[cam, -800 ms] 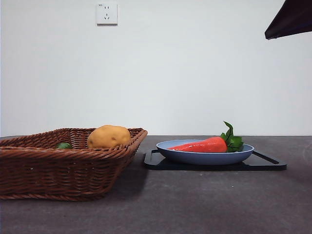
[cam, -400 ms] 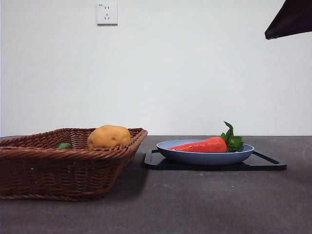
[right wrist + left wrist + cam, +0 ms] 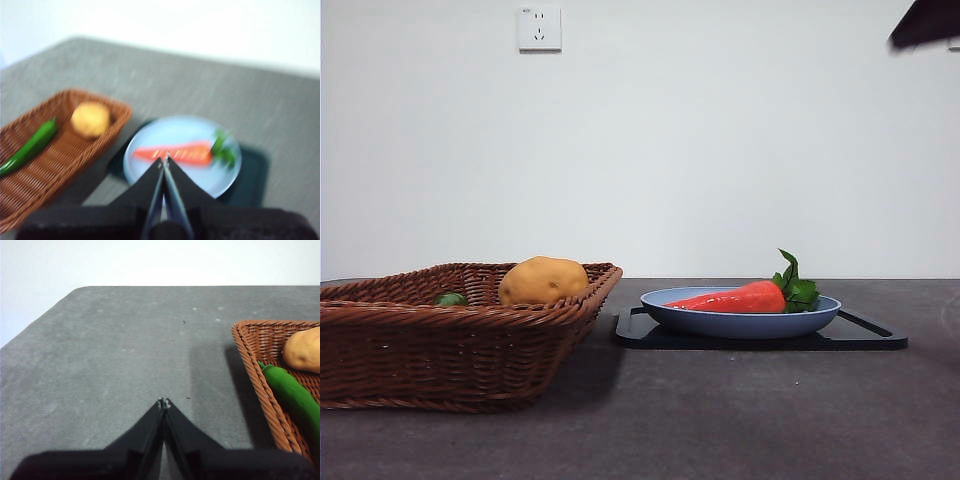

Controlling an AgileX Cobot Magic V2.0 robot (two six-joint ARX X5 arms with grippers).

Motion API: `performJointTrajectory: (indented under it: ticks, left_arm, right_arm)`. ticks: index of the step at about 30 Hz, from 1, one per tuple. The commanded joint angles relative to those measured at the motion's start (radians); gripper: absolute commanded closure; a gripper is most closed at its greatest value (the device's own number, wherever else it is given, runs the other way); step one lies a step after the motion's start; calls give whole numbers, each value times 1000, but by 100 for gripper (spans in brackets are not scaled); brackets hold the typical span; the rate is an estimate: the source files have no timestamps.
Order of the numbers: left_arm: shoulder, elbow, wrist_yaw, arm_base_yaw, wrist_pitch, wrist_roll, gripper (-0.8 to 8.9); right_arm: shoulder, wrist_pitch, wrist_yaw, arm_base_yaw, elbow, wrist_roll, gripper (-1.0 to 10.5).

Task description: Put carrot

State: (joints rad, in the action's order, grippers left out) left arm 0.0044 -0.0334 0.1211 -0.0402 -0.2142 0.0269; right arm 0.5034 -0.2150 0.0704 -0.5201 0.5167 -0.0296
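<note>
The right gripper (image 3: pixel 164 159) is pinched shut and holds nothing. It hangs high above the table, and its tips point nearly level, only slightly down. In the front view it shows only as a dark, blurry tip in the top corner (image 3: pixel 925 22). The right wrist view is blurry too, so that arm looks to be moving.

The carrot (image 3: pixel 735 298) lies flat on its side in a light blue plate (image 3: pixel 740 322). Its green leaves (image 3: pixel 798 287) point one way and its thin end points toward the basket. The plate sits on a flat black tray (image 3: pixel 865 338), which likely catches spills and keeps the plate in one spot.

Beside the tray sits a brown wicker basket (image 3: pixel 440 350). A yellow-brown potato (image 3: pixel 543 280) and a long green pepper (image 3: pixel 291 396) rest inside it. The carrot is not in there with them, so it looks like the basket is where it should go.

The left gripper (image 3: pixel 164 403) is pinched shut as well and holds nothing. It waits over the bare gray table (image 3: pixel 115 350), just outside the basket's rim.
</note>
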Motion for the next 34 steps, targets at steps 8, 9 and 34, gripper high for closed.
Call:
performJointTrajectory:
  ticks: [8, 9, 34]
  left_arm:
    - [-3, 6, 3, 3, 12, 6, 805]
    - [-3, 6, 2, 3, 11, 6, 805]
    - [-3, 6, 2, 3, 12, 6, 805]
  right_arm:
    - [-333, 28, -203, 357, -272, -69, 943]
    - [-364, 28, -202, 384, -299, -61, 943]
    - [-504, 36, -192, 445, -507, 76, 943]
